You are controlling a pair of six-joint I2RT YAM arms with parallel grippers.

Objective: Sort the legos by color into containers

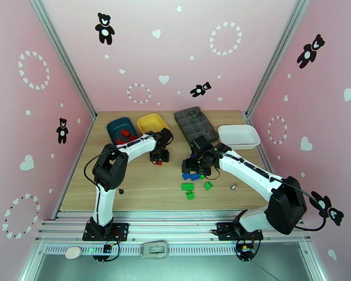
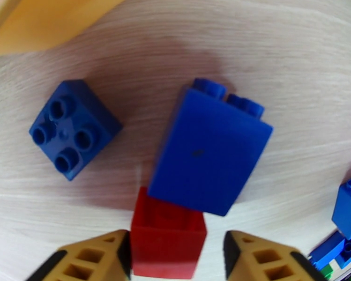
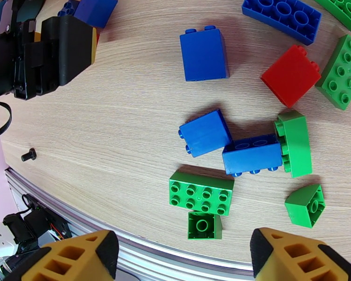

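My left gripper (image 1: 159, 158) is down at the table in front of the yellow tray (image 1: 153, 122). A red lego (image 2: 168, 240) lies between its fingers; the left finger (image 2: 100, 258) touches it and a narrow gap shows at the right finger. Just beyond lie two blue legos (image 2: 74, 129) (image 2: 210, 153). My right gripper (image 1: 192, 166) hovers wide open (image 3: 182, 247) over a mixed cluster: a green 2x4 brick (image 3: 202, 193), blue bricks (image 3: 204, 133), a red brick (image 3: 291, 75). The teal tray (image 1: 113, 129) holds red legos (image 1: 125, 134). The white tray (image 1: 239, 136) stands at the right.
A dark grey compartment tray (image 1: 195, 123) sits at the back between the yellow and white trays. Loose green bricks (image 1: 188, 186) lie toward the front edge. A small metal piece (image 1: 232, 187) and a black bit (image 1: 121, 190) rest on the wood.
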